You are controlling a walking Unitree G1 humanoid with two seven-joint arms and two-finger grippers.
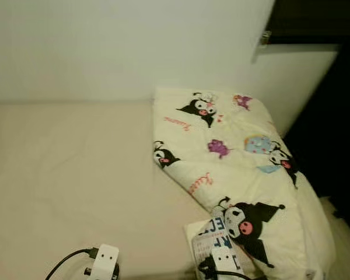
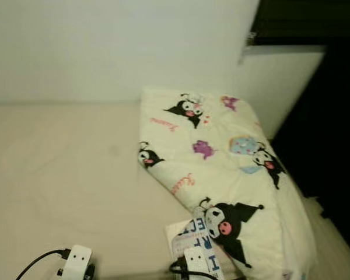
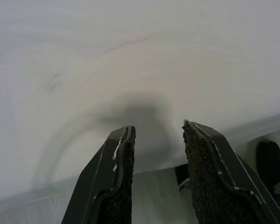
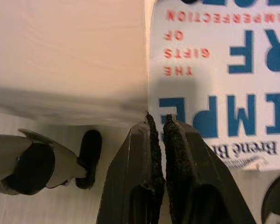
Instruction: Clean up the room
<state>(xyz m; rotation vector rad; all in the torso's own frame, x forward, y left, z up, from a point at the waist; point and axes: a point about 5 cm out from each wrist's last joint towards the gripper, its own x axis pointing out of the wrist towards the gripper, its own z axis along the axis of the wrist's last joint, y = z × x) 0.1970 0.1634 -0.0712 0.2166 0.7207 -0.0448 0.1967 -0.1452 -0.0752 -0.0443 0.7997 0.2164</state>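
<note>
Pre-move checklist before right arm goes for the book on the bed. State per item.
1. Book within view of right gripper: ok, cover lies just ahead of the fingertips.
2. Right gripper open for a grasp: not ok, fingers nearly closed.
3. Left gripper free: ok, open, nothing between fingers, above bare sheet.
4. Book fully exposed: not ok, folded cartoon blanket overlaps its far edge.
5. Book's edge liftable from the mattress: cannot tell.

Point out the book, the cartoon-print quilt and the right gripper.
book (image 4: 214,70): right wrist view, white cover with blue and red lettering.
quilt (image 1: 239,169): left eye view, middle of the folded top.
right gripper (image 4: 158,122): right wrist view, between the fingertips, at the book's edge.
</note>
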